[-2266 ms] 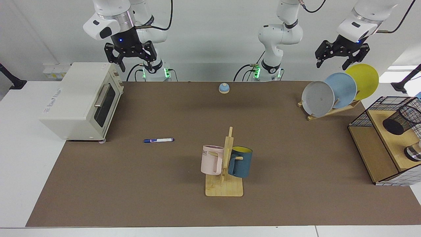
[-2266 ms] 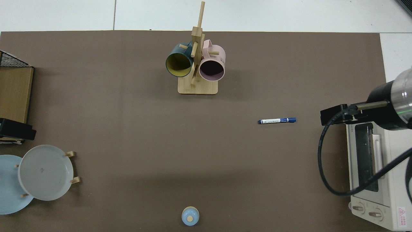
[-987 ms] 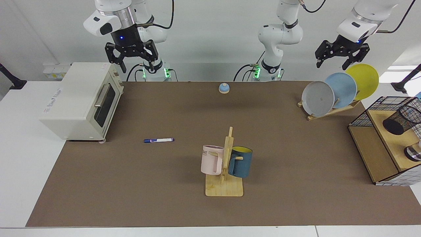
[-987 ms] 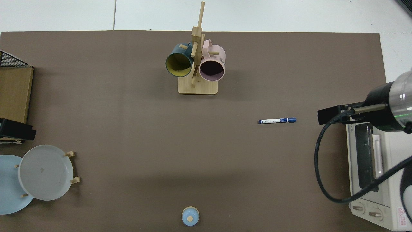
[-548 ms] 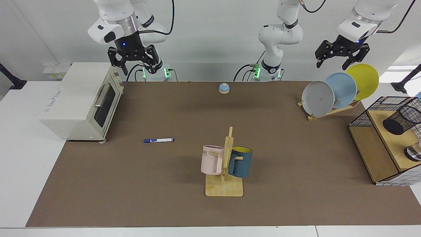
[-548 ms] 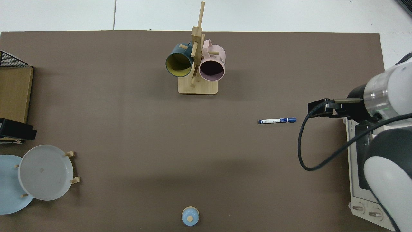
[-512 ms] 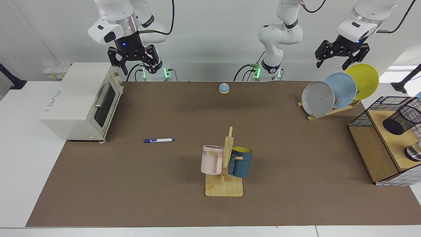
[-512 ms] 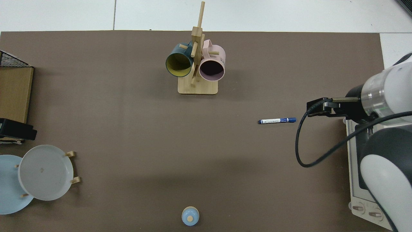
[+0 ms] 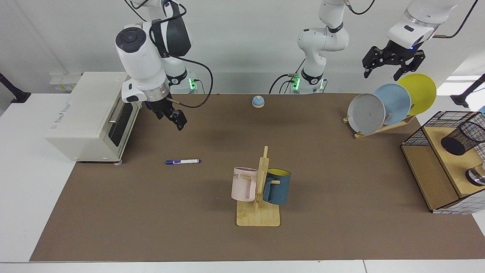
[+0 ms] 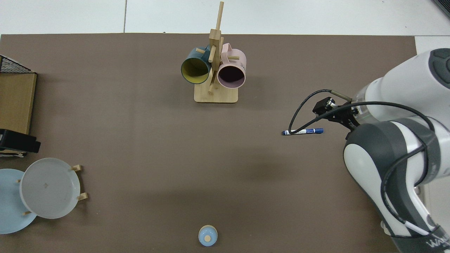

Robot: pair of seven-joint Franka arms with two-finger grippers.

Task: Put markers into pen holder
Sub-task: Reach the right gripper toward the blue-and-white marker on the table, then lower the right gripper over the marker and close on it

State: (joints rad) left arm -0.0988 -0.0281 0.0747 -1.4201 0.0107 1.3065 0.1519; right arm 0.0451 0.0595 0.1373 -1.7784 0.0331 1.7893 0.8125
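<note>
A white table [image 9: 22, 182] carries a brown mat [image 9: 182, 227] that covers most of its top. Taking the wooden mug tree [image 9: 258, 212] near the middle of the mat as the landmark: the marker [image 9: 182, 161] lies flat on the mat, well off to the toaster oven's side of it. The toaster oven [image 9: 91, 117] sits beyond the marker at the mat's edge, partly on the bare table. A small blue bell [image 9: 258, 101] stands at the far edge, straight behind the mug tree. On the opposite side from the marker stands a wooden plate rack [image 9: 382, 127], and beyond that a wooden shelf unit [image 9: 432, 178] at the mat's end.
</note>
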